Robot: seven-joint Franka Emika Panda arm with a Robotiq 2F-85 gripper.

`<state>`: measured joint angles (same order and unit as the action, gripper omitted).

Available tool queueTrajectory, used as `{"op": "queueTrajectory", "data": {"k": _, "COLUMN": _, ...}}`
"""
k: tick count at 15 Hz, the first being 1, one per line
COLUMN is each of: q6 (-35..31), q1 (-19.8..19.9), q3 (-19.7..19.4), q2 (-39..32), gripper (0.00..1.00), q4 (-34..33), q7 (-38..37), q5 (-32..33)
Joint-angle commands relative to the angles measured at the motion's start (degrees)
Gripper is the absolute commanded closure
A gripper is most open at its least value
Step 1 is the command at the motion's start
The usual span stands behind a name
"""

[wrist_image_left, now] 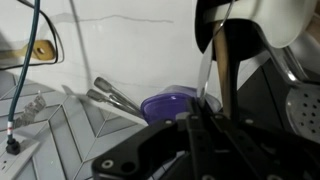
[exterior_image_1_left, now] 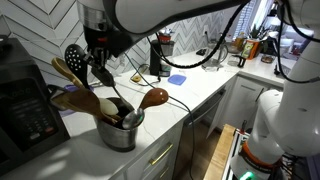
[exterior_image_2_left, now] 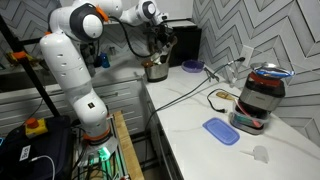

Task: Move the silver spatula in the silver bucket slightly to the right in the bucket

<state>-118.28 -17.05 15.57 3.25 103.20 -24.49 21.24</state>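
Well, the silver spatula (wrist_image_left: 205, 80) stood in the silver bucket (exterior_image_1_left: 120, 135), thin, stiff, likely light and slippery. Its flat head, up high, looked the best place for you to pinch. Wooden spoons (exterior_image_1_left: 152, 97) and a black slotted spoon (exterior_image_1_left: 74, 57) shared the bucket. Your claw (exterior_image_1_left: 106, 85) hung among the utensils, pinching one of them.

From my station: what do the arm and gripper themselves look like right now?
The arm is glossy white, built of rounded segments with darker seams at the joints. A black cable hangs loosely below it. The gripper is black and blocky, with narrow dark fingers.
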Motion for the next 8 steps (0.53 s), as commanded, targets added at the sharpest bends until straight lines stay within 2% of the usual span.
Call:
{"op": "queueTrajectory", "data": {"k": 1, "q6": -7.82, "q1": 0.97, "q3": 1.69, "q2": 4.98, "gripper": 0.99, "q4": 6.86, "q7": -8.86, "q5": 7.9}}
{"op": "queueTrajectory", "data": {"k": 5, "q6": -14.03, "q1": 2.27, "q3": 3.64, "q2": 7.68, "gripper": 0.99, "q4": 11.22, "q7": -22.18, "q5": 17.34}}
{"op": "queueTrajectory", "data": {"k": 8, "q6": -11.99, "q1": 2.24, "q3": 4.89, "q2": 8.74, "gripper": 0.99, "q4": 13.2, "q7": -27.01, "q5": 21.49}}
